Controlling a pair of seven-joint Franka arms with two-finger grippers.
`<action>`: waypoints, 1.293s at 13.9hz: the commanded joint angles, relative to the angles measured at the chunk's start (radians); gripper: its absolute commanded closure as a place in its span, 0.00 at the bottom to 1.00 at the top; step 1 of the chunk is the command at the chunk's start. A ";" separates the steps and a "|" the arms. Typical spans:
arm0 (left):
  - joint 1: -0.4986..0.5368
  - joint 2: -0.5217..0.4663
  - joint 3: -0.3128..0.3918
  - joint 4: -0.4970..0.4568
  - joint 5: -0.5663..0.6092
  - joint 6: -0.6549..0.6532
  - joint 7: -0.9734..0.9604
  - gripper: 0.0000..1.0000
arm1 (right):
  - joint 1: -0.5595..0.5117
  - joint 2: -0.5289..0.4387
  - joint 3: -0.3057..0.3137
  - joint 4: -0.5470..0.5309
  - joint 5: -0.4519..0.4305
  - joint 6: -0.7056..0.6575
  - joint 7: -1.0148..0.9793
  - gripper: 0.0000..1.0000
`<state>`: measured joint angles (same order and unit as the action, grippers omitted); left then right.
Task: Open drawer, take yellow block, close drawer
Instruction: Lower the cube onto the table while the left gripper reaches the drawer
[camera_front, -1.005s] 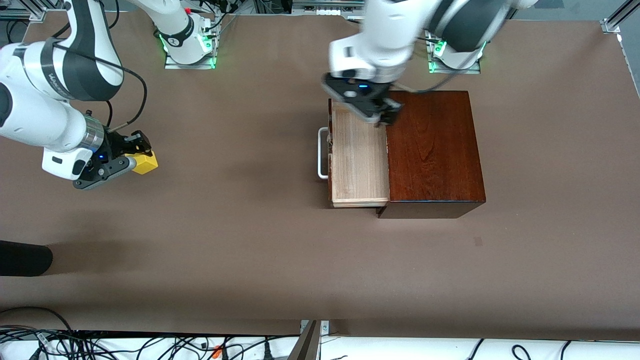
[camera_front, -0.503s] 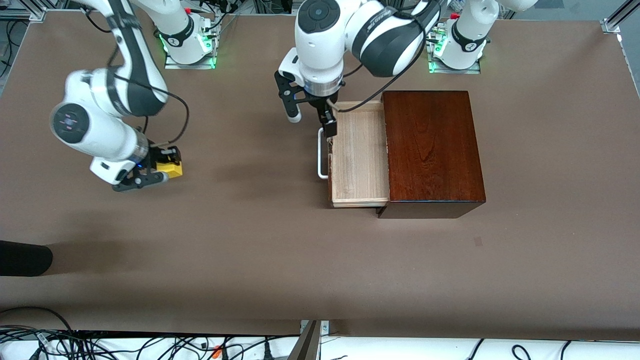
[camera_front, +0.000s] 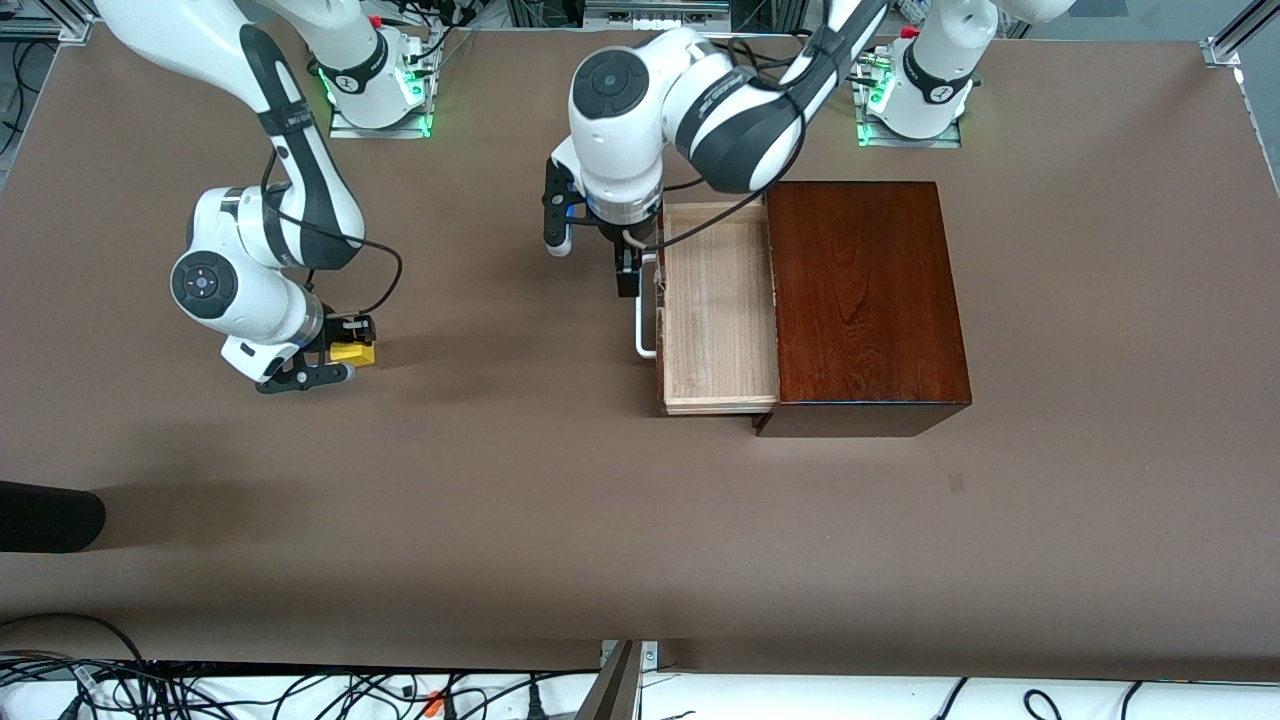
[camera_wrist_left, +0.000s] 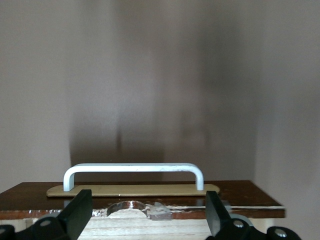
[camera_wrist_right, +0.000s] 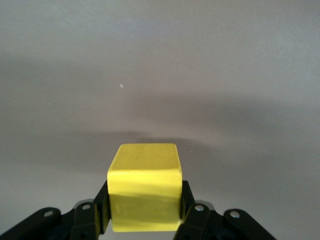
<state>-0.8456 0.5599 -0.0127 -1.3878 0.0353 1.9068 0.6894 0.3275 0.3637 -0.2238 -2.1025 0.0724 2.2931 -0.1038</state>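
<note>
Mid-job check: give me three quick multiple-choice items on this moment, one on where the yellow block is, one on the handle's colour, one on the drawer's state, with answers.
1. Where is the yellow block?
A. In the drawer
B. Between the right gripper's fingers, over the table toward the right arm's end
C. On top of the box

2. What colour is the drawer's handle?
A. White
B. Black
C. Yellow

3. What state is the drawer in?
A. Pushed fully in
B. Pulled out, tray bare
C. Lifted out of the box

Answers:
1 B: the right gripper is shut on it.
2 A: the left wrist view shows a white bar.
3 B: the pale tray sticks out of the box, with the left gripper open beside the handle.
</note>
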 joint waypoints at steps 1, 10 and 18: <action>-0.026 0.031 0.014 0.030 0.064 -0.006 0.019 0.00 | -0.021 0.012 0.011 -0.028 -0.009 0.032 0.042 0.99; -0.038 0.101 0.019 0.033 0.095 -0.005 0.010 0.00 | -0.022 -0.054 0.011 -0.017 -0.017 0.031 0.024 0.00; -0.027 0.100 0.030 0.033 0.173 -0.006 0.010 0.00 | -0.024 -0.291 0.012 0.024 -0.014 -0.050 0.035 0.00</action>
<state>-0.8698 0.6512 0.0070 -1.3809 0.1421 1.9094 0.6904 0.3149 0.1718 -0.2238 -2.0806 0.0723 2.3046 -0.0810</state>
